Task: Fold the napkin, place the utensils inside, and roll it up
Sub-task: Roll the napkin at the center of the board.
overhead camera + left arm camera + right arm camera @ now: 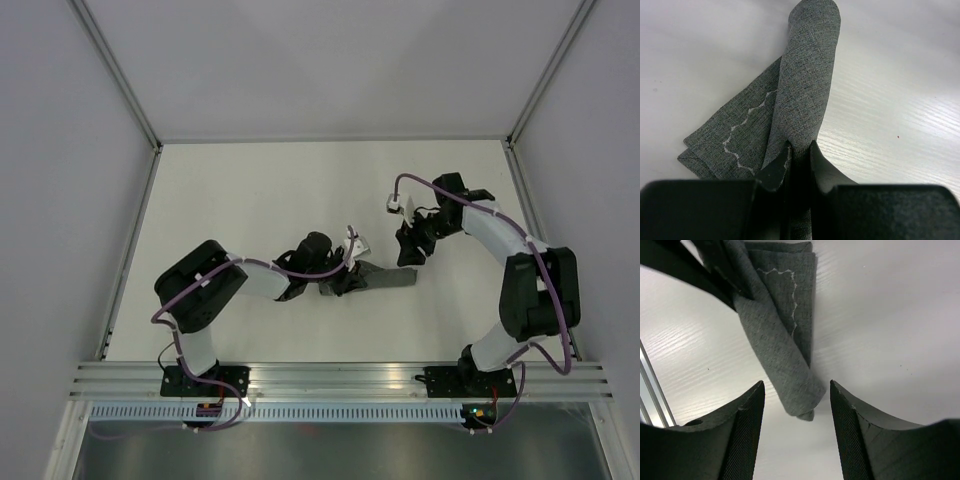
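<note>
Left wrist: L gripper (799, 152) pinched tight on rolled napkin (807, 75) near its middle; right wrist: R gripper (796, 386) open, hovering near roll's right end.

One napkin (805, 75); left pincer (800, 150), right pincer (796, 387): two.

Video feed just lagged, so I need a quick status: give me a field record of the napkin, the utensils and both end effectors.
napkin: dark grey, mostly rolled into a tube lying on the table
flap: one corner with scalloped stitching lies flat beside the roll
left end effector: shut on the roll near its middle
right end effector: open, hovering near the roll's right end, not gripping
utensils: not visible; cannot tell if they are inside the roll
</note>
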You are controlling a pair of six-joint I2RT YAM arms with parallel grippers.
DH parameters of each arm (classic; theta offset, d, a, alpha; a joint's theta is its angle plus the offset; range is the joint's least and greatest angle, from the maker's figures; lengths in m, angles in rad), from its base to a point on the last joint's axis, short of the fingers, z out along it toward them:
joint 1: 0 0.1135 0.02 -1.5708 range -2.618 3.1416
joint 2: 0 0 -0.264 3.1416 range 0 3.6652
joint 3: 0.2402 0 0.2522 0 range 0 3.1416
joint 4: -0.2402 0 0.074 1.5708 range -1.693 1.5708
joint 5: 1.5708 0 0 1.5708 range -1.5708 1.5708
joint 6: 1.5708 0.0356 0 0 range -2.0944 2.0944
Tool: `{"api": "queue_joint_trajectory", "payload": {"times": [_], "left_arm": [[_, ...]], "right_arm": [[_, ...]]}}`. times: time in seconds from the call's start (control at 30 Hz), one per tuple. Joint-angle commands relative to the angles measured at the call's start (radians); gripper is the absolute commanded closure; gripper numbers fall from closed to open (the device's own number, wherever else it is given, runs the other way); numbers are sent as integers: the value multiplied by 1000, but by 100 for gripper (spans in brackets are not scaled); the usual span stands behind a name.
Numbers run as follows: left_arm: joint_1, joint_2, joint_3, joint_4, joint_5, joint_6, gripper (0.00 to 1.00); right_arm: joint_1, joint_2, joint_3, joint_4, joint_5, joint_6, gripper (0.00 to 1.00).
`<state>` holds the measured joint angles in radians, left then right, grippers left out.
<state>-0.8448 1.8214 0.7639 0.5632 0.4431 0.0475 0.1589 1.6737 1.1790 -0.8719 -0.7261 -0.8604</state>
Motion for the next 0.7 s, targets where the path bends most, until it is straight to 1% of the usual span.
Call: {"api": "queue_joint_trajectory", "payload": {"times": [0.0,0.13,0.2,0.27,0.3,0.33,0.4,0.43,0.53,0.67], "left_arm": [[30,68,-11,-130,126,-115,98],[58,116,29,-184,201,-141,98],[70,147,43,-206,215,-147,98],[81,165,61,-230,241,-149,98],[82,177,67,-238,244,-152,98],[84,185,77,-244,255,-152,98],[92,197,92,-276,269,-152,98],[93,213,110,-290,282,-149,98],[102,240,136,-342,299,-141,98],[115,280,173,-407,325,-127,98]], "right_arm": [[5,-167,-117,138,13,-19,39],[7,-311,-270,264,47,-49,38],[16,-382,-312,286,56,-71,37],[48,-422,-373,324,70,-81,36],[69,-458,-392,336,101,-88,36],[121,-477,-438,381,129,-74,36],[183,-529,-488,436,181,-65,35],[250,-542,-539,502,247,-46,35],[361,-555,-602,603,338,-31,35],[435,-529,-653,709,422,-26,35]]}}
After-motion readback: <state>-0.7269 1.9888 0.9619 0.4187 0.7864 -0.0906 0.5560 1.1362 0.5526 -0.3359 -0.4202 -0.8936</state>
